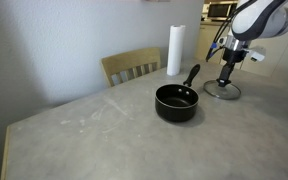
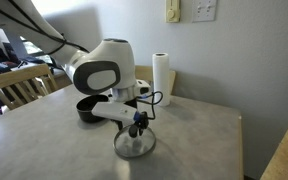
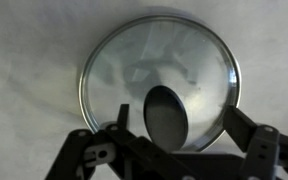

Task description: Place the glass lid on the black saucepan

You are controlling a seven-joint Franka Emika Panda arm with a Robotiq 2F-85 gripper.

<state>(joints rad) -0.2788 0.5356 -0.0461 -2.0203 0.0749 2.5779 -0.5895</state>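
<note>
In an exterior view, going from left to right, a wooden chair (image 1: pixel 132 66) stands at the far edge of the table (image 1: pixel 74 135). Next comes a white paper-towel roll (image 1: pixel 174 50), and the black saucepan (image 1: pixel 176 103) sits upright in front of it, its stick handle (image 1: pixel 191 75) angled back toward the roll. The glass lid (image 1: pixel 222 90) lies flat on the table to the right of the pan, near it but apart. The gripper (image 1: pixel 229 70) hangs straight above the lid's centre. The coming move turns on that vertical line-up. The wrist view shows the lid's black knob (image 3: pixel 166 115) directly under the gripper, between its two fingers (image 3: pixel 119 120), which stand spread to either side of the knob with clear gaps, so the jaws are open and hold nothing. The knob looks oval there, with its longer side running up the picture and the fingers flanking its narrower width. A straight descent and a squeeze should therefore catch it, and the carry would then go toward the pan. The wrist view cuts off the lid's lower rim behind the fingers. In the exterior view from the opposite side, the arm (image 2: pixel 99 72) covers part of the saucepan. Whether the fingertips touch the glass is too small to tell.
</note>
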